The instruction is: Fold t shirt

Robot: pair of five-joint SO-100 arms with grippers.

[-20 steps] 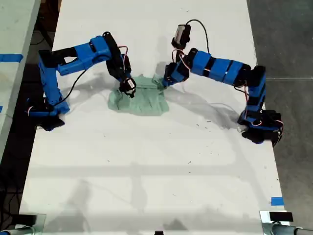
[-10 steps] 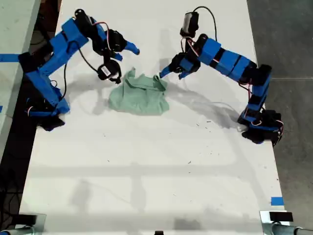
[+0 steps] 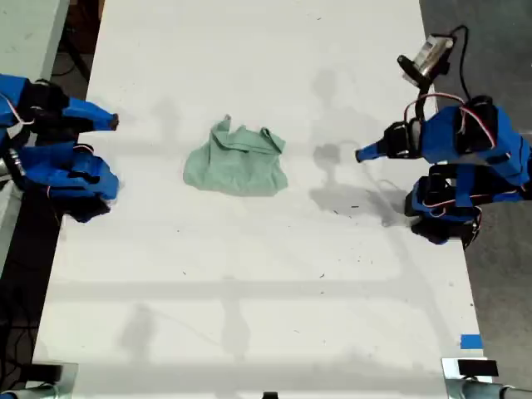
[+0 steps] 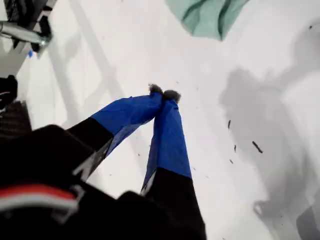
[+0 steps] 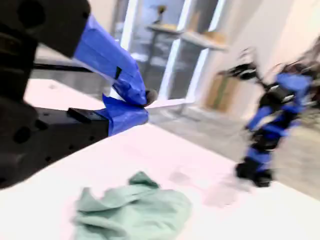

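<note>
- T shirt (image 3: pixel 237 165) lies bunched on the table (image 3: pixel 249 316), above centre in the exterior view.
- My first gripper (image 4: pixel 163 93), at 3 o'clock: jaws together, empty.
- My second gripper (image 5: pixel 145 97), at 9 o'clock: jaws together, empty.
- Risk: loose wrinkled folds may spring open, leaving the fold untidy.

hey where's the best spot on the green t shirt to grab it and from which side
I'd likely take the t shirt at the raised, bunched edge by the neck opening, on its far side in the exterior view, coming down from above. That edge stands up in folds, so fingers could close on it; the near edge lies flatter on the table. My first gripper and my second gripper are both shut and clear of it.
</note>
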